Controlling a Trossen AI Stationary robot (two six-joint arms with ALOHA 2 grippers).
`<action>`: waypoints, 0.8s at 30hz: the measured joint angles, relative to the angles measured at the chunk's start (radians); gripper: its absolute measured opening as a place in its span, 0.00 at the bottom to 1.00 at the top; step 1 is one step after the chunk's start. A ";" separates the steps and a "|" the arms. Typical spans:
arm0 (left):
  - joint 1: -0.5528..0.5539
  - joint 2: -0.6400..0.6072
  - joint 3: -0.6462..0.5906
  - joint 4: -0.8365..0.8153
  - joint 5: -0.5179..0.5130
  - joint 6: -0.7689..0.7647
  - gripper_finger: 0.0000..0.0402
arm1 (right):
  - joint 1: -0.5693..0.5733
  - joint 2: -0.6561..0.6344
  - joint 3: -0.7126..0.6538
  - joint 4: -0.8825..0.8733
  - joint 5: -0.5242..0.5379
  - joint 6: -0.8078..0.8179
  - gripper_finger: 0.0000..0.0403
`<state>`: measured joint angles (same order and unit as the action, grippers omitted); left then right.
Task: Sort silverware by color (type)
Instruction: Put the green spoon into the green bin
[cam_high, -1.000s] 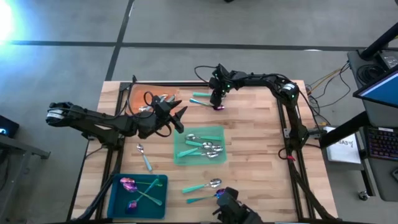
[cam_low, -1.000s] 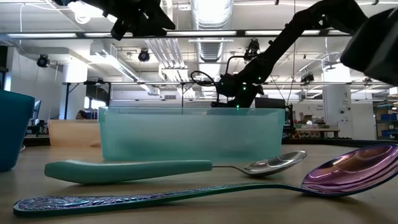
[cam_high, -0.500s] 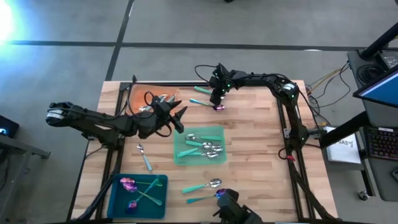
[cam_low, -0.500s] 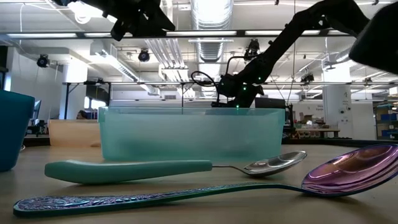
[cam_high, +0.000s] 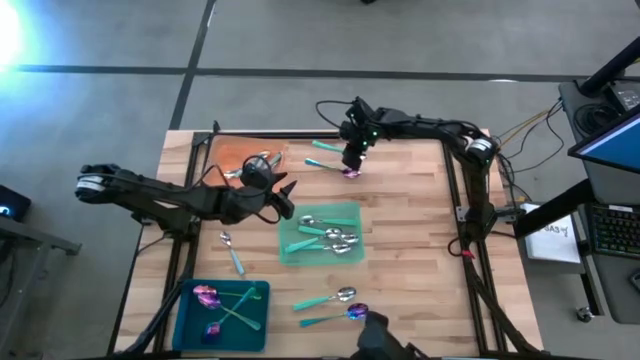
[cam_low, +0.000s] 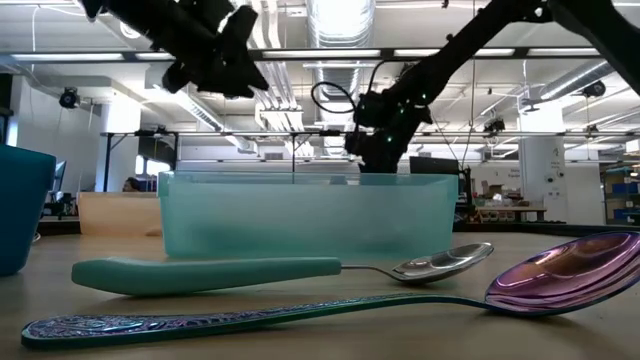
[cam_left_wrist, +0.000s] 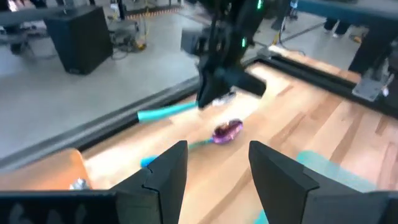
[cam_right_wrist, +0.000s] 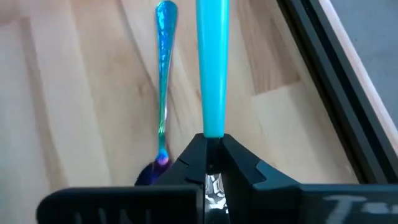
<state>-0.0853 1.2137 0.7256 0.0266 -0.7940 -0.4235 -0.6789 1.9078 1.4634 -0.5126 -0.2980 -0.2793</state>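
teal-handled spoon (cam_right_wrist: 211, 68) pinched in right end effector (cam_right_wrist: 211, 163), arm reaching far edge.

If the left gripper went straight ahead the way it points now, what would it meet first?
Most likely the purple-headed spoon lying on the table, seen between the open left gripper's fingers. Just beyond it is the right gripper, shut on a teal-handled spoon. Depth is uncertain.

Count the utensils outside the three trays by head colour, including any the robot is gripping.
Silver head, teal handle: 3 (left-side spoon, front spoon, gripped spoon in the right hand)
Purple head: 2 (back purple spoon, front purple spoon)
Total: 5
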 joint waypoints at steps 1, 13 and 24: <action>0.000 0.008 -0.007 0.000 0.014 -0.009 0.39 | 0.005 -0.012 -0.001 -0.007 0.001 0.000 0.04; 0.000 0.253 -0.126 0.416 0.035 0.122 0.39 | 0.127 -0.213 -0.006 -0.013 -0.054 0.020 0.04; 0.003 0.577 -0.230 1.539 0.017 0.486 0.39 | 0.321 -0.321 -0.011 -0.003 -0.044 -0.009 0.04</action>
<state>-0.0818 1.7911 0.4953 1.5654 -0.7770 0.0630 -0.3583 1.5872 1.4528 -0.5152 -0.3422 -0.2888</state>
